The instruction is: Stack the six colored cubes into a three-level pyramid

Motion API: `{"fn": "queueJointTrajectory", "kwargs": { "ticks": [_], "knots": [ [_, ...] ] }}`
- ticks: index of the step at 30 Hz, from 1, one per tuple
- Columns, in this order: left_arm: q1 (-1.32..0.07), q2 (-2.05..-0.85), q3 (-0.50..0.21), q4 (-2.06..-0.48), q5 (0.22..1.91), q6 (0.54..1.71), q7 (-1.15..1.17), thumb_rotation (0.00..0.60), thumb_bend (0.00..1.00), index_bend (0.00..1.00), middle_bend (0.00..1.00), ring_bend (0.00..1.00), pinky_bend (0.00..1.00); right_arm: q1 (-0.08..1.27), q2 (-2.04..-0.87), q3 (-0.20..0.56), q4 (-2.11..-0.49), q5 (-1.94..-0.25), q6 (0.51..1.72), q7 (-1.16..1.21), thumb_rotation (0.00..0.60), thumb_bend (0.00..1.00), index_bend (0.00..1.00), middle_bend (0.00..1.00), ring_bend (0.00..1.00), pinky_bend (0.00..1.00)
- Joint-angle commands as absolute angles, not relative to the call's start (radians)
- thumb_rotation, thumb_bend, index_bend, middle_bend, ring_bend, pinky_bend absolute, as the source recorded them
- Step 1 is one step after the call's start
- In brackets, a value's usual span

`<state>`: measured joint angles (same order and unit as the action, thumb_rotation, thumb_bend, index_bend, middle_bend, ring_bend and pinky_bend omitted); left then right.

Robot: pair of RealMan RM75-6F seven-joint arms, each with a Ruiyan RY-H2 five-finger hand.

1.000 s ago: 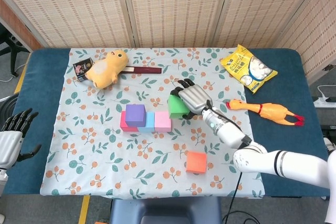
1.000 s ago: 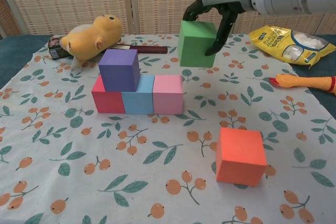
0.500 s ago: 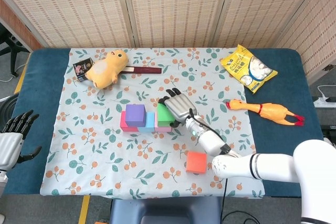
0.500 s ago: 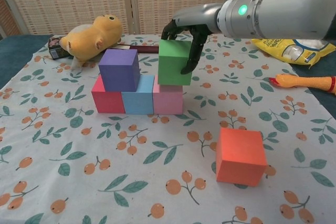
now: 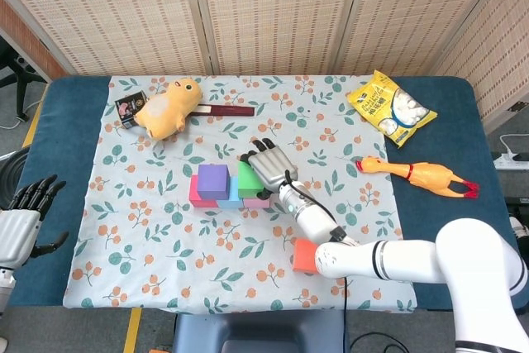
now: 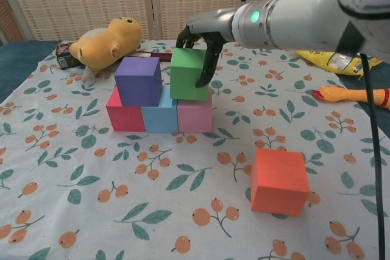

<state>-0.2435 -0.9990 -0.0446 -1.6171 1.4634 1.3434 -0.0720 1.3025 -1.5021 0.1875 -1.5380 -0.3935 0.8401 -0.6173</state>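
Right hand (image 6: 198,44) grips the green cube (image 6: 187,74) – atop the blue cube (image 6: 159,112) and pink cube (image 6: 195,114).

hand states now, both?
Left hand: open, holding nothing, off beside the table.
Right hand: gripping the green cube on the second level.

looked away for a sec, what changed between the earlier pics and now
The right hand carried the green cube left and down from mid-air onto the bottom row, beside the purple cube, and still grips it. The orange cube, bottom row and left hand stayed put.
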Motion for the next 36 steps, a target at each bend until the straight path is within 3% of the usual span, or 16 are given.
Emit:
{"fn": "queueJointTrajectory", "kwargs": {
  "ticks": [1,10,21,30,36],
  "knots": [
    [-0.242,-0.999,-0.045,-1.616,1.466,1.344,-0.074,0.600,0.28,0.09,0.00,0.00,0.09,1.318,-1.517,0.191,-1.526,-0.369,0.849,-0.633,0.600,0.16,0.28,0.25,0.00,0.00],
    [-0.237,-1.004,-0.044,-1.601,1.470,1.344,-0.090,0.600,0.29,0.09,0.00,0.00,0.09,1.342,-1.547,0.189,-1.508,-0.315,0.864,-0.669,0.600,0.16,0.22,0.25,0.00,0.00],
    [-0.228,-1.006,-0.044,-1.591,1.474,1.351,-0.104,0.600,0.29,0.09,0.00,0.00,0.09,1.342,-1.550,0.192,-1.523,-0.315,0.881,-0.678,0.600,0.13,0.04,0.23,0.00,0.00],
    [-0.219,-1.001,-0.042,-1.589,1.479,1.358,-0.111,0.600,0.29,0.09,0.00,0.00,0.09,1.326,-1.518,0.188,-1.563,-0.322,0.904,-0.682,0.600,0.13,0.03,0.23,0.00,0.00],
    [-0.220,-1.000,-0.044,-1.592,1.478,1.355,-0.110,0.600,0.29,0.08,0.00,0.00,0.09,1.318,-1.535,0.185,-1.540,-0.340,0.891,-0.671,0.600,0.13,0.11,0.23,0.00,0.00]
  ]
}}
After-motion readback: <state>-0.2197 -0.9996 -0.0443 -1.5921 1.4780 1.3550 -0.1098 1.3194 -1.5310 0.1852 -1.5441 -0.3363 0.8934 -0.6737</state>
